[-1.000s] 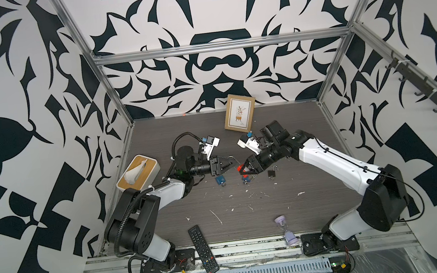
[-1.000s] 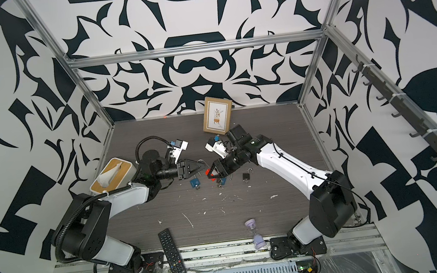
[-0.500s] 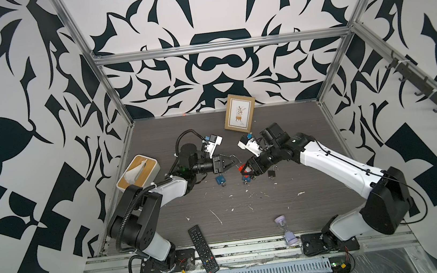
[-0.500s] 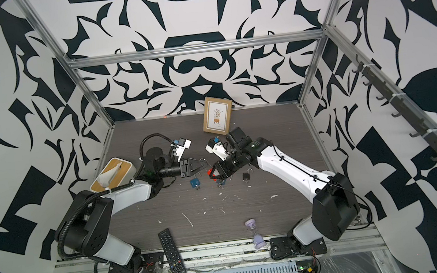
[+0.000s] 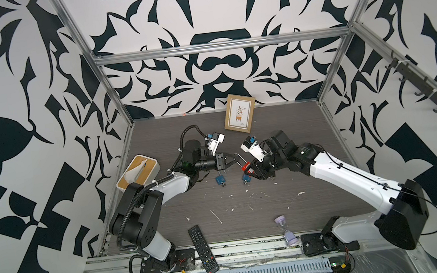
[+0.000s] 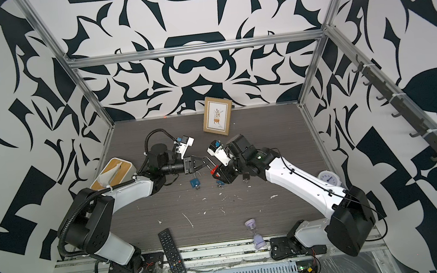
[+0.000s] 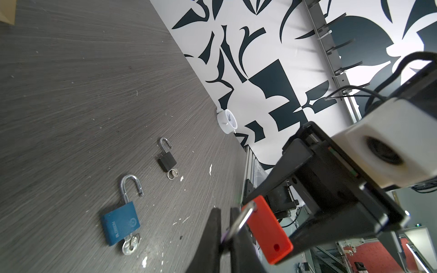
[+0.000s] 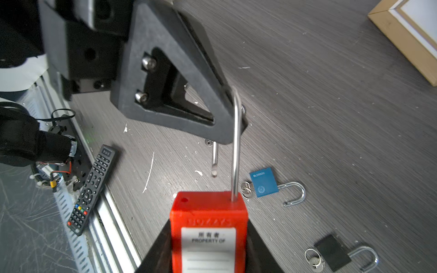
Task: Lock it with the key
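Raised over the dark wood-grain bench (image 5: 262,213), the locking job is looking set up but not yet done. On the left, the left gripper (image 5: 233,157) is pinching shut on the long steel shackle (image 8: 236,146) near its bend. Its two black fingers (image 7: 212,236) are closing tight on the metal in the left wrist view.

The shackle is standing open. Its free leg (image 8: 214,160) is hanging in the air beside the body, turned away from the small socket hole (image 8: 184,200) that should receive it.

To the right of the shackle, the boxy red plastic padlock (image 8: 208,212) is being held clear of the bench between the two arms. It is carrying a white "PROPERTY OF" label (image 8: 208,238). The right gripper (image 5: 248,168) is clamping its body from both sides.

Three steps appear to be outstanding: swinging the free leg over the hole, pressing it home, and working the key. No key for the red padlock is showing in any view, so whether one is seated in its underside cannot be told.

Below, on the bench, a small blue padlock (image 7: 120,222) is lying untouched. Further right in both top views, a small black padlock (image 7: 166,160) is doing the same. Both are showing open shackles and ringed keys at their bases.
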